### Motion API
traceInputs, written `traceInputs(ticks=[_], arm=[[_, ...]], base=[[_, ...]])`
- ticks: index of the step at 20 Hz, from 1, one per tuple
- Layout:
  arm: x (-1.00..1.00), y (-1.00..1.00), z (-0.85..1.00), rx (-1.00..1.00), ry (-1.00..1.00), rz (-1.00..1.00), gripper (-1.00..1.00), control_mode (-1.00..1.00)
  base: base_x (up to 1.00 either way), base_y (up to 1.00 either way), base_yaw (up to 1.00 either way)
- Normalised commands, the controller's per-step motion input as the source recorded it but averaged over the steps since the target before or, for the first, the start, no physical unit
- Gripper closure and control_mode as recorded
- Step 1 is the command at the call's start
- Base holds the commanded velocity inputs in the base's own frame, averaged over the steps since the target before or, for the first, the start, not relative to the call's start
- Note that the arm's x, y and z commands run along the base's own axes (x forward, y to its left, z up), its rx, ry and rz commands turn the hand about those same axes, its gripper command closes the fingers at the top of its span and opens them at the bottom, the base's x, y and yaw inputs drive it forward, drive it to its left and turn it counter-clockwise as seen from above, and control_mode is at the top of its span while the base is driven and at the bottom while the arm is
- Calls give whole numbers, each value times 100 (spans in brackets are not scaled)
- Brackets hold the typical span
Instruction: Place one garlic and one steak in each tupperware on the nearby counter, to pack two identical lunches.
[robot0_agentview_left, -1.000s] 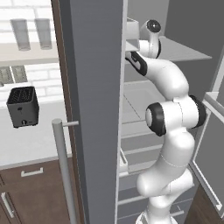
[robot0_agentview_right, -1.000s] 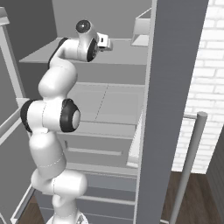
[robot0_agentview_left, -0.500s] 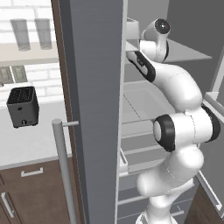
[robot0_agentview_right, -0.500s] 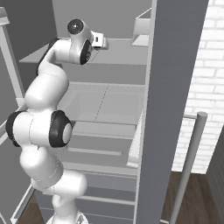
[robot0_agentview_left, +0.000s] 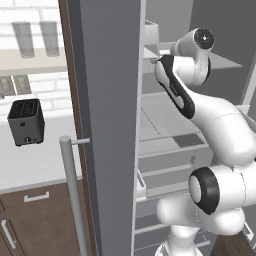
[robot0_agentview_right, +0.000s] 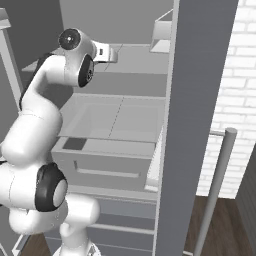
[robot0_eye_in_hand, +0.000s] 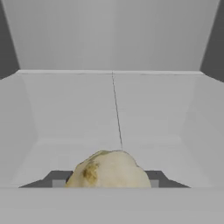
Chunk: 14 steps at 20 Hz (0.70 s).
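Swinging its elbow out and back from the fridge shelf (robot0_agentview_right: 125, 107), the arm rears up with the hand (robot0_eye_in_hand: 108, 183) spread wide around the tan garlic (robot0_eye_in_hand: 109, 170), meaning one garlic is bench-bound.

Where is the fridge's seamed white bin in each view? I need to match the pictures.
Left base view: seamed white bin, centre-right, behind the arm.
Right base view: centre, right of the arm.
Hand view: middle, beyond the garlic.
Shared landmark: its centre seam.
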Motion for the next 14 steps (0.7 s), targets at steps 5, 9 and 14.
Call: traceInputs(ticks=[5,9,14], arm=[[-100,-13,0,0,0,-6,100,-100],[-100,-23,0,1,2,-3,100,-100],[-100,-2,-20,0,0,-1,100,-100]], base=[[0,0,0],[0,0,0],[0,0,0]])
